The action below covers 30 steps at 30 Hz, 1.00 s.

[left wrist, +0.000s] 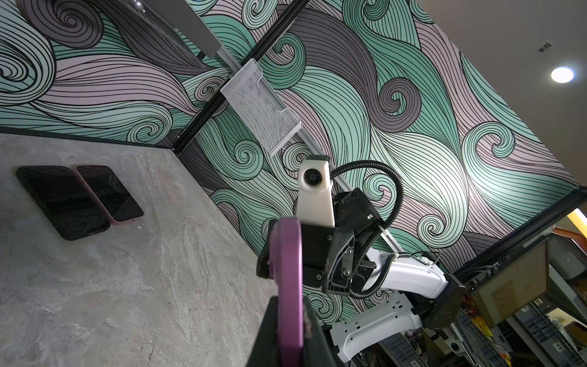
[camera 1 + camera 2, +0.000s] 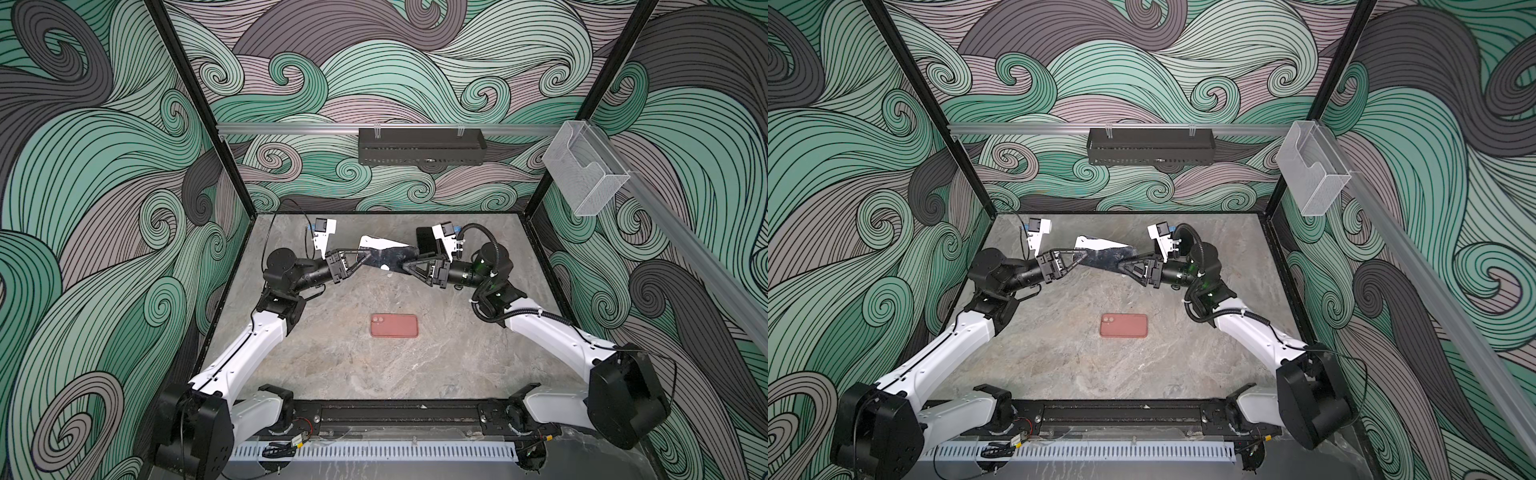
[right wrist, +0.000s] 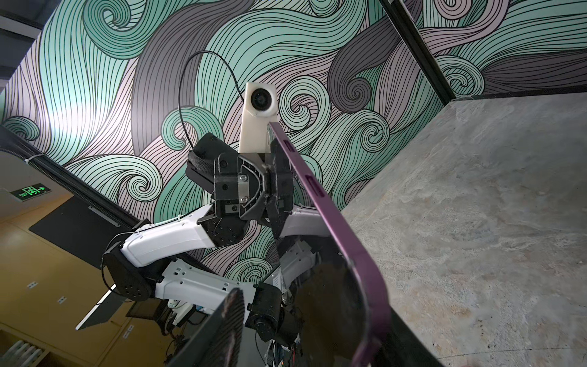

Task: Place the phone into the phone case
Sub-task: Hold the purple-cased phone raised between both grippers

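A phone with a purple rim and glossy dark screen hangs tilted above the back of the table, between both grippers. My left gripper is shut on its left end; the purple rim sits pinched between the jaws. My right gripper straddles the right end. There one finger stands off the screen with a gap, while the purple rim runs along the other finger. The red-brown phone case lies flat on the table nearer the front, in both top views, below the grippers.
A black phone and a pink-rimmed one lie side by side on the grey stone table at the back right. A black tray hangs on the back rail. A clear mesh holder sticks out from the right wall.
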### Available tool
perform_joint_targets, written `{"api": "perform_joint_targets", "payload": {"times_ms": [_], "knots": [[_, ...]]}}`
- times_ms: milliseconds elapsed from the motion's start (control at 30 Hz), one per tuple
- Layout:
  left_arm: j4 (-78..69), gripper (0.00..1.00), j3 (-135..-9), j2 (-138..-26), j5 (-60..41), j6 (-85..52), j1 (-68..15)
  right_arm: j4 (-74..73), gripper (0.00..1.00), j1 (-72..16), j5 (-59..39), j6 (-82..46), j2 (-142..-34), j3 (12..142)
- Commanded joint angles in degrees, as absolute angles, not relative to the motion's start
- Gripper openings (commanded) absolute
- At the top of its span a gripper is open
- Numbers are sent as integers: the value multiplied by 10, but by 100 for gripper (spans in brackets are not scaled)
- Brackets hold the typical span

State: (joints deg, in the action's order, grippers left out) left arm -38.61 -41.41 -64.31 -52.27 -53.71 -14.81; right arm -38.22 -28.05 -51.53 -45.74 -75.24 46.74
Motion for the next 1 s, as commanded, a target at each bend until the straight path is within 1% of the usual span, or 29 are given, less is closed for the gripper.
{"api": "perform_joint_targets", "payload": {"times_ms": [0, 433, 967], "knots": [[-434, 0, -415, -637, -517, -546, -145, -423, 58, -282, -523, -476, -742, 477], [-460, 0, -399, -638, -486, -561, -145, -452, 40, -285, -532, -492, -750, 490], [-411, 0, -401, -635, -475, -540, -145, -483, 16, -285, -537, -516, -764, 508]]}}
